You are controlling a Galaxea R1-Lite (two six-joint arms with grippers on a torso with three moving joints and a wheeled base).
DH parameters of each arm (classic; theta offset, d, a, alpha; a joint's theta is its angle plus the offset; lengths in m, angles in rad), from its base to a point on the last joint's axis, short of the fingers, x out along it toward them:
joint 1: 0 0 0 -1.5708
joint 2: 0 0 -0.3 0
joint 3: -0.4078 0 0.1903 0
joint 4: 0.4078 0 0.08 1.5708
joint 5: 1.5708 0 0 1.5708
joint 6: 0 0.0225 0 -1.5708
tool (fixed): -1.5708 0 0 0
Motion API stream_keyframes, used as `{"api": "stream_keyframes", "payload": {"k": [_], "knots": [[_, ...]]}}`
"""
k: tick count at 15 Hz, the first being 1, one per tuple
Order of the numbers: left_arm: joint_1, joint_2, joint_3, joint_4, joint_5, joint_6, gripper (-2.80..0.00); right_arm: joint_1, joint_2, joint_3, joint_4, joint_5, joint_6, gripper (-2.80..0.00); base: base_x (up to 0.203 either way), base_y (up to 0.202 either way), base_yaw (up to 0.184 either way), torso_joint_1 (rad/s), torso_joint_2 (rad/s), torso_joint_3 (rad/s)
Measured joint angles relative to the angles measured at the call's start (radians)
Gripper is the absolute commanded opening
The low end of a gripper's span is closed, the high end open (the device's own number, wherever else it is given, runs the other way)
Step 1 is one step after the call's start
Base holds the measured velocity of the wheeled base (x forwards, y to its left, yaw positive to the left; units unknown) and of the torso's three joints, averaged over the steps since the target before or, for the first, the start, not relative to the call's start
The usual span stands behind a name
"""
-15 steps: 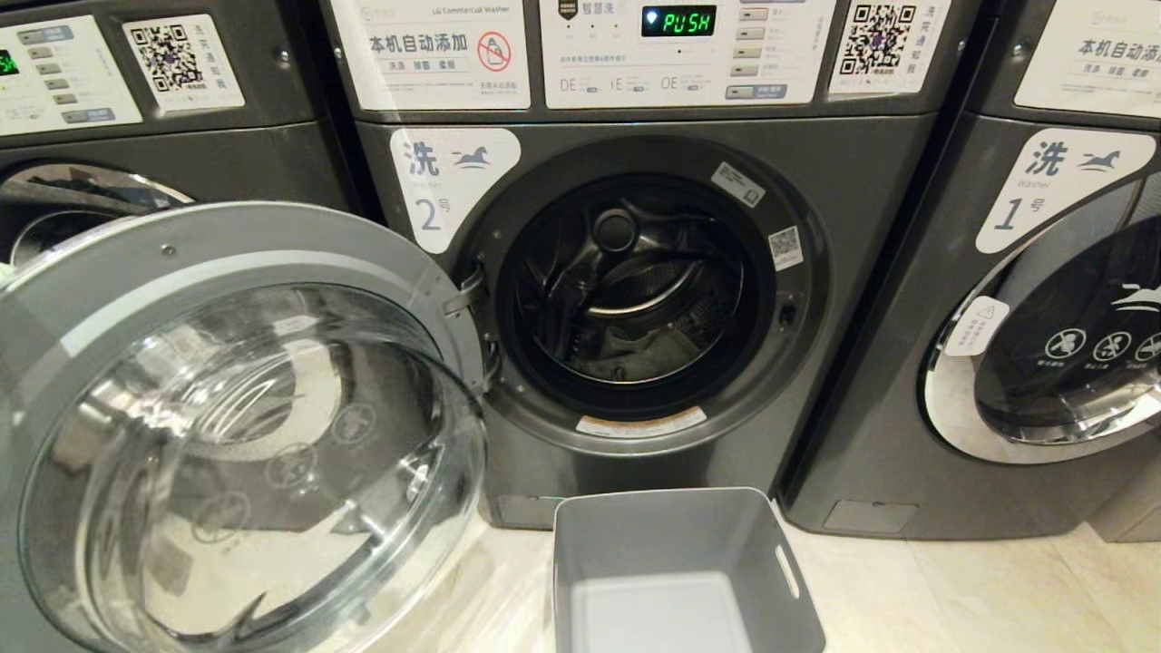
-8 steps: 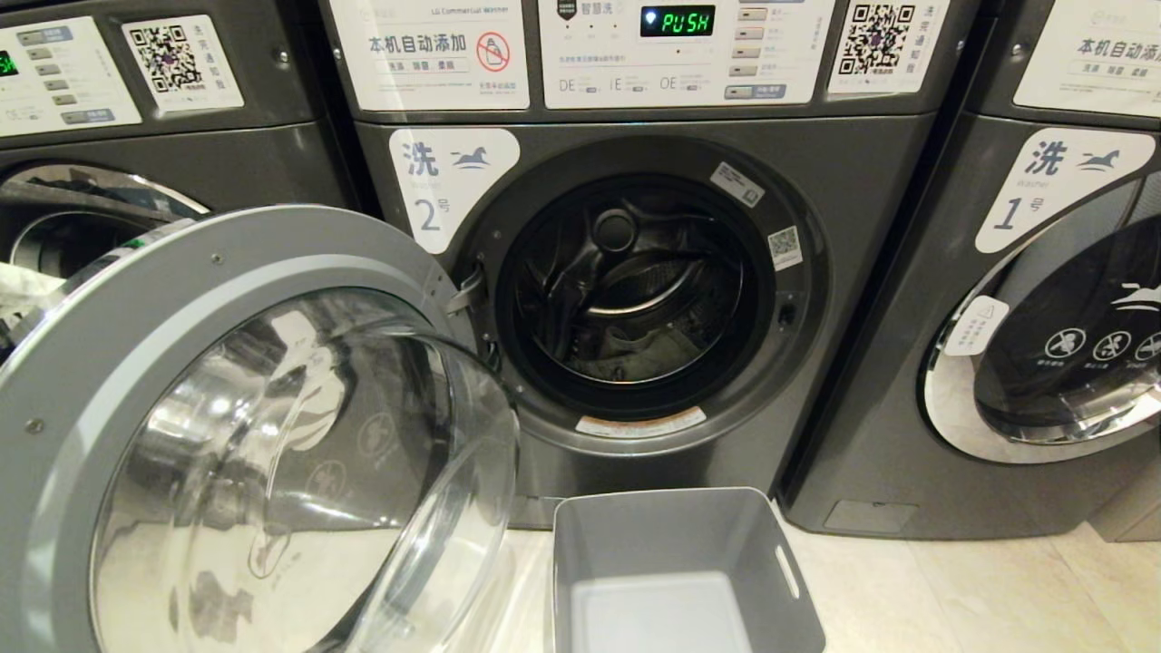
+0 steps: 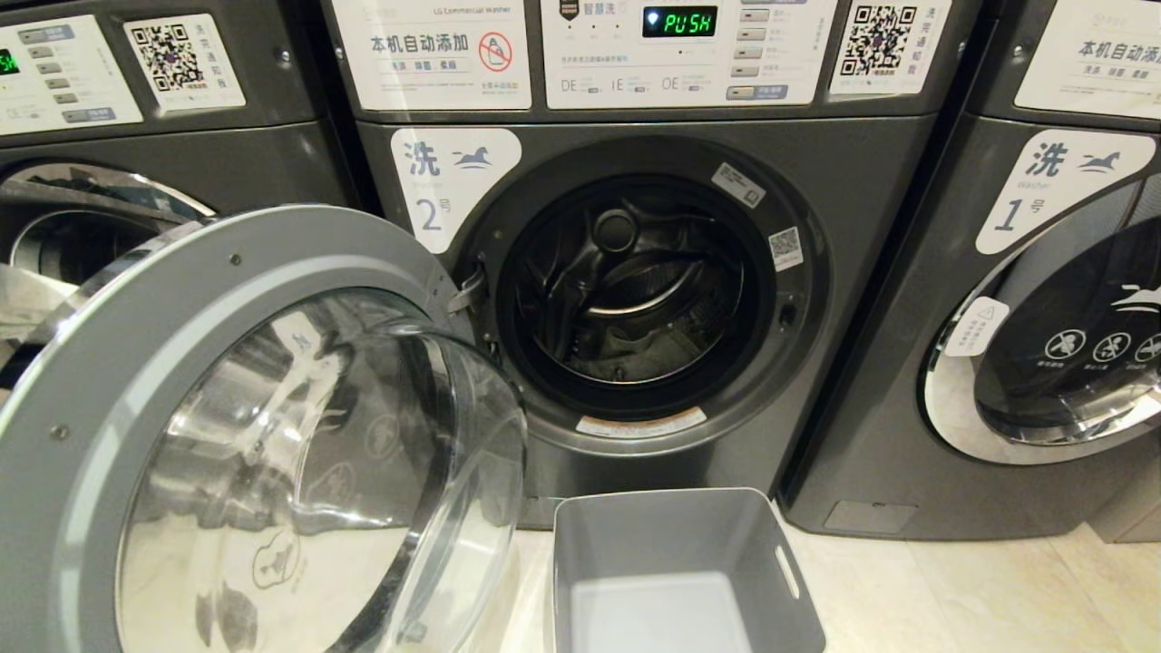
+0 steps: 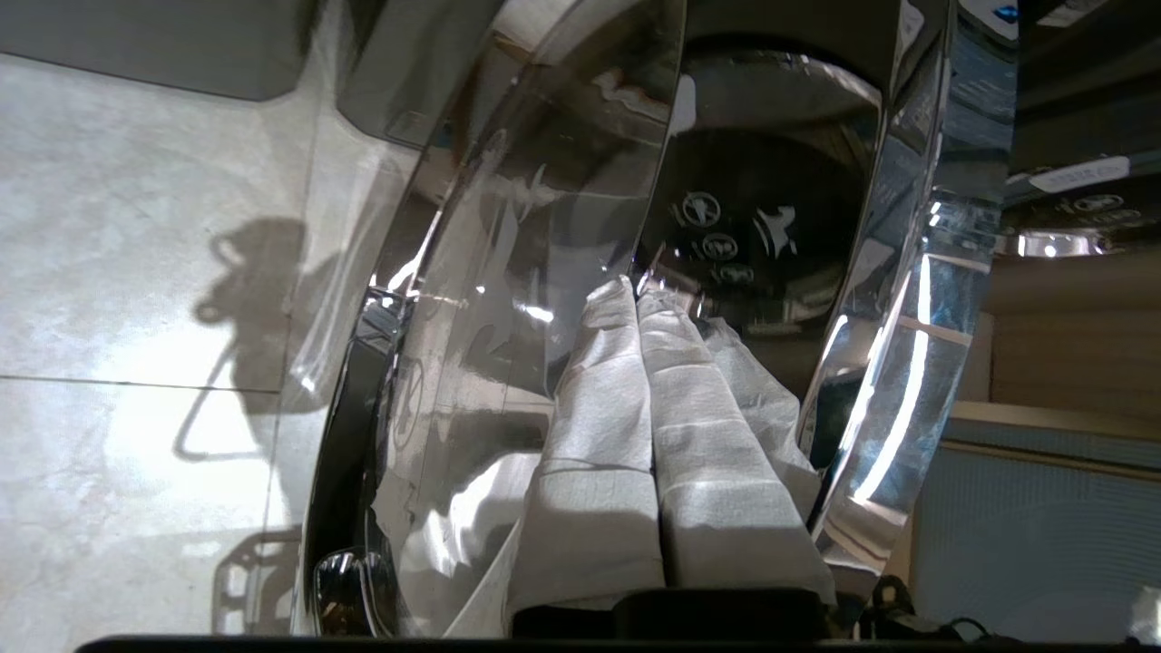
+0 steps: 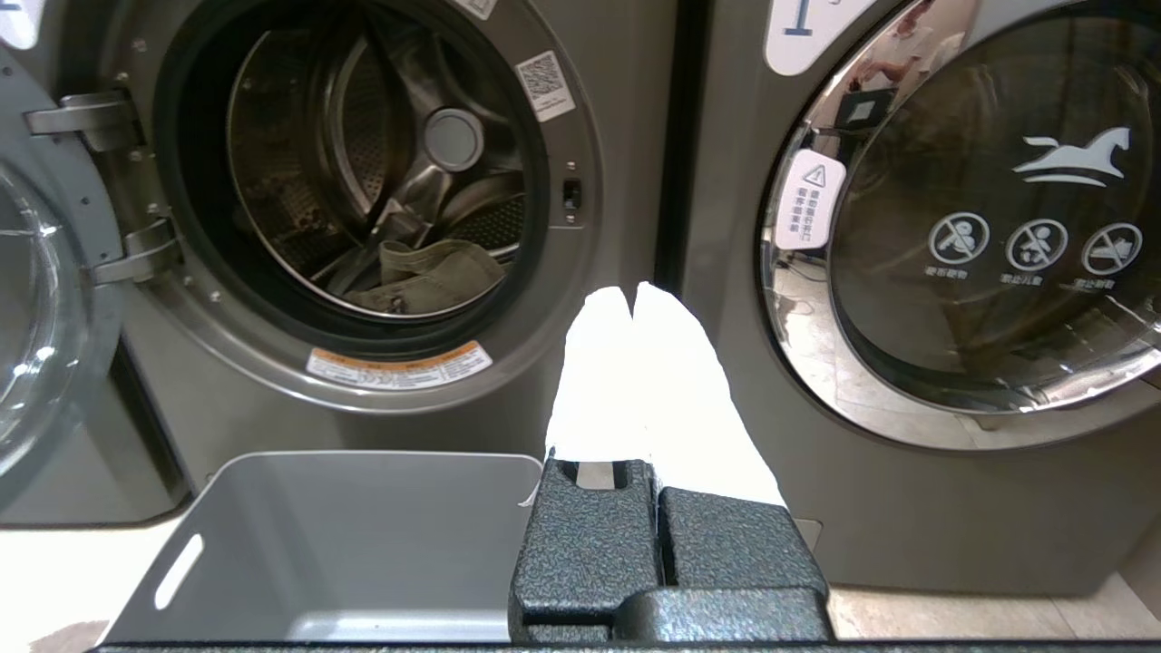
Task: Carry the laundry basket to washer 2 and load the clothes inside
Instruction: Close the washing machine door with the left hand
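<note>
Left gripper (image 4: 635, 288) clenched, empty, tips against glass of swung-open door (image 3: 272, 435). Right gripper (image 5: 633, 295) clenched, empty, level, above laundry basket (image 3: 680, 553). Basket empty on floor (image 3: 952, 589) before washer 2 (image 3: 635, 299); clothes (image 5: 435, 272) in drum.

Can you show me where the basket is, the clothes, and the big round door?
laundry basket (image 3: 580, 544): head view, inner left wall.
clothes (image 5: 435, 272): right wrist view, folded fabric in drum.
round door (image 3: 118, 363): head view, grey rim.

Even indoor light, sharp focus; glare streaks the open glass door (image 3: 272, 453), shadows on the floor (image 4: 136, 227).
</note>
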Motion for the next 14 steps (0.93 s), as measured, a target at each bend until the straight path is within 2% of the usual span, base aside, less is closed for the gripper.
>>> {"api": "stream_keyframes", "payload": {"k": [6, 11, 14], "knots": [[-0.139, -0.015, 0.003, 0.003, -0.003, -0.079, -2.8, 0.0, 0.0, 0.0, 0.0, 0.0, 0.0, -2.8, 0.0, 0.0, 0.0, 0.0, 0.0, 0.0], [-0.311, -0.026, 0.013, -0.001, 0.0, -0.163, -2.8, 0.0, 0.0, 0.0, 0.0, 0.0, 0.0, -2.8, 0.0, 0.0, 0.0, 0.0, 0.0, 0.0], [-0.383, -0.016, 0.017, -0.008, 0.0, -0.198, -2.8, 0.0, 0.0, 0.0, 0.0, 0.0, 0.0, -2.8, 0.0, 0.0, 0.0, 0.0, 0.0, 0.0]]}}
